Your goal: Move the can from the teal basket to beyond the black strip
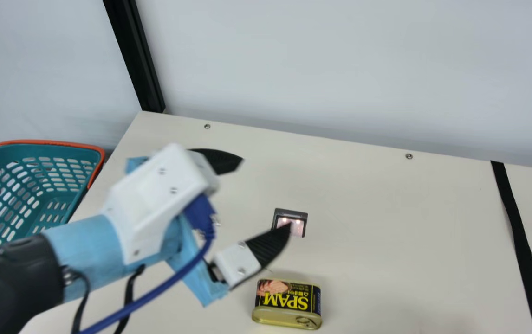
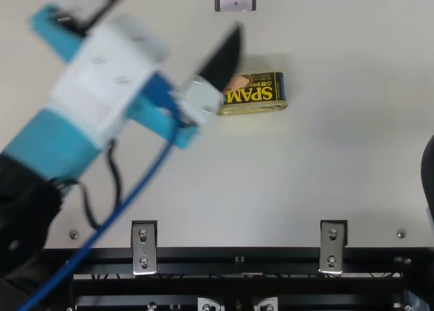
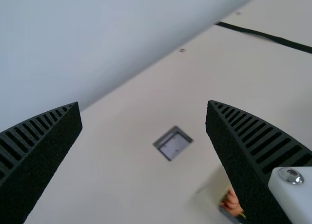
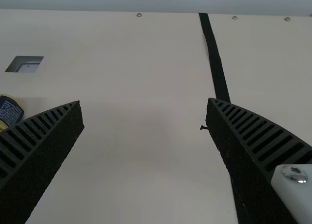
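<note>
Rectangular can is sitting on the surface between teal basket and black strip; left fingers and right fingers are standing open; its stiff, probably heavy, slick body is likely favouring a grip across its narrower width.

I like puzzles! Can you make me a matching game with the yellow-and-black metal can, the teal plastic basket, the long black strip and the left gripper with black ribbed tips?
Things
1. can
2. basket
3. strip
4. left gripper

Place, colour or state
A. open, holding nothing
B. resting on the cream table, between basket and strip
C. has an orange rim
D. flat on the table, at the main view's right

Right pairs: 1-B, 2-C, 3-D, 4-A
</note>
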Controlling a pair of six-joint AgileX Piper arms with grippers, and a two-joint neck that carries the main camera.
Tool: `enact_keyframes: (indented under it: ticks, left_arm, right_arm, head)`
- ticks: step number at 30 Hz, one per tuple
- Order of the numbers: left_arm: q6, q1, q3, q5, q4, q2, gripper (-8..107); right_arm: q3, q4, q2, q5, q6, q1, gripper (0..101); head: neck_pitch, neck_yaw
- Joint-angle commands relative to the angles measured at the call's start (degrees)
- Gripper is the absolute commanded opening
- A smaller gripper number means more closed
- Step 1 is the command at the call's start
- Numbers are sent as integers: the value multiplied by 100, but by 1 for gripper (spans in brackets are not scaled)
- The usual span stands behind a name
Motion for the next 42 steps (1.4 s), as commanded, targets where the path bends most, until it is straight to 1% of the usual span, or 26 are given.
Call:
enact_keyframes:
  ticks: [1, 5, 9, 14, 17, 18, 20, 22, 26, 29, 32, 36, 39, 42]
  left_arm:
    - [-217, 240, 644, -1149, 228, -285, 90]
    - [-214, 691, 1263, -1800, 297, -708, 90]
    - [137, 1049, 1834, -2260, 108, -1168, 90]
    - [750, 1421, 2514, -2618, -211, -1797, 90]
    - [1061, 1633, 2881, -2677, -363, -2197, 90]
    - [846, 1544, 2588, -2674, -317, -1913, 90]
    - [1022, 1637, 2809, -2675, -370, -2130, 90]
    - [1069, 1637, 2881, -2675, -370, -2204, 90]
    - [1062, 1637, 2878, -2675, -370, -2202, 90]
    - [1062, 1637, 2878, -2675, -370, -2202, 90]
    - [1062, 1637, 2878, -2675, -370, -2202, 90]
    - [1062, 1637, 2878, -2675, -370, -2202, 90]
    - [1062, 1637, 2878, -2675, -370, -2202, 90]
    - [1062, 1637, 2878, -2675, -370, -2202, 90]
  right_arm:
    - [0, 0, 0, 0, 0, 0, 101]
    - [0, 0, 0, 0, 0, 0, 101]
    - [0, 0, 0, 0, 0, 0, 101]
    - [0, 0, 0, 0, 0, 0, 101]
    - [0, 0, 0, 0, 0, 0, 101]
    - [0, 0, 0, 0, 0, 0, 101]
    - [0, 0, 0, 0, 0, 0, 101]
    - [0, 0, 0, 0, 0, 0, 101]
    - [-20, -40, 48, -38, -9, 19, 101]
    - [-154, -136, 263, -161, -64, 114, 101]
    - [-418, -254, 625, -339, -190, 263, 101]
    - [-945, -404, 1244, -495, -424, 568, 101]
    - [-1362, -484, 1695, -487, -663, 864, 101]
    - [-1749, -511, 2101, -397, -948, 1180, 101]
  head:
    - [-20, -53]
    - [-20, -53]
    - [-20, -53]
    - [-20, -53]
    - [-20, -53]
    - [-20, -53]
    - [-20, -53]
    - [-20, -53]
    - [-20, -53]
    - [-20, -53]
    - [-20, -53]
    - [-20, -53]
    - [-20, -53]
    - [-20, -53]
